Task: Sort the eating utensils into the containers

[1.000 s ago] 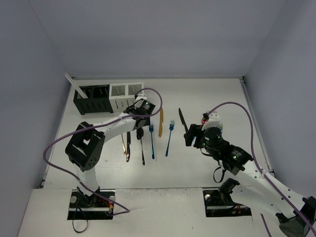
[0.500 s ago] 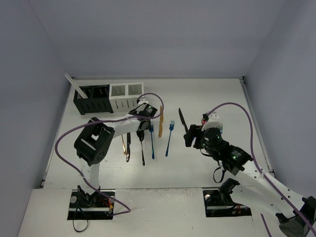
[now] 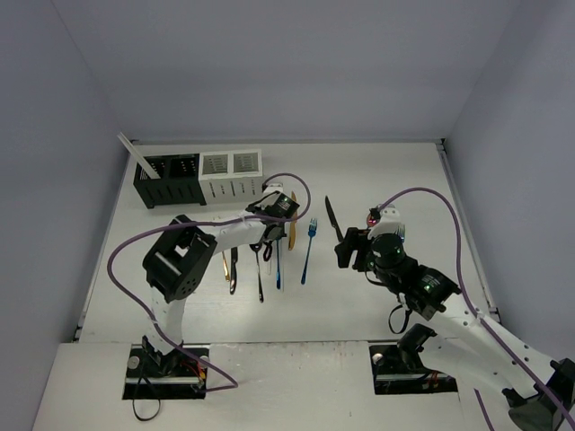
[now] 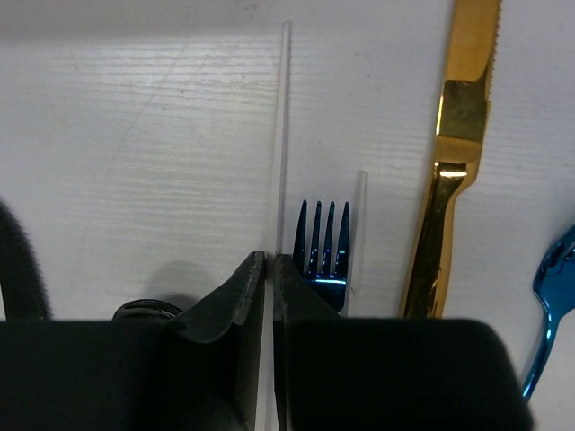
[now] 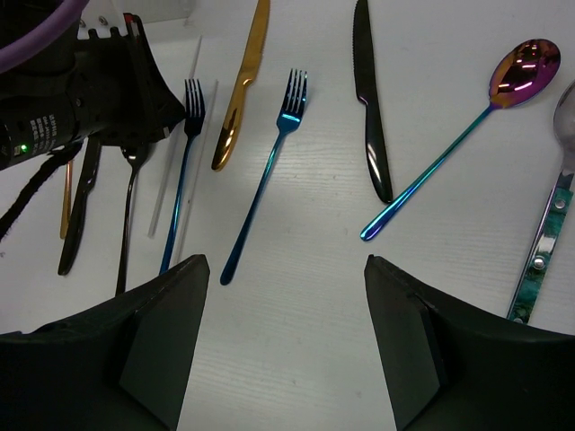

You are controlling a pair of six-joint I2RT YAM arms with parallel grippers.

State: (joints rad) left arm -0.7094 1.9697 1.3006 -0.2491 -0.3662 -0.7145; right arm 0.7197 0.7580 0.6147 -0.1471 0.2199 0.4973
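Pinching chopstick point(image 4: 284, 135) in narrow left gripper point(image 4: 268, 262); lying near-far, free end pointing far. Holding right gripper point(image 5: 286, 266) wide, empty.

Table point(image 3: 386, 180): white, matte, faint wood grain running across it in my wrist views.
Walls point(image 3: 287, 72): plain pale grey-blue, closing my table on three sides.

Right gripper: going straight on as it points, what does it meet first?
Likely the blue fork nearest the black knife, centred between its open jaws; depth unclear, so bare table may come first.
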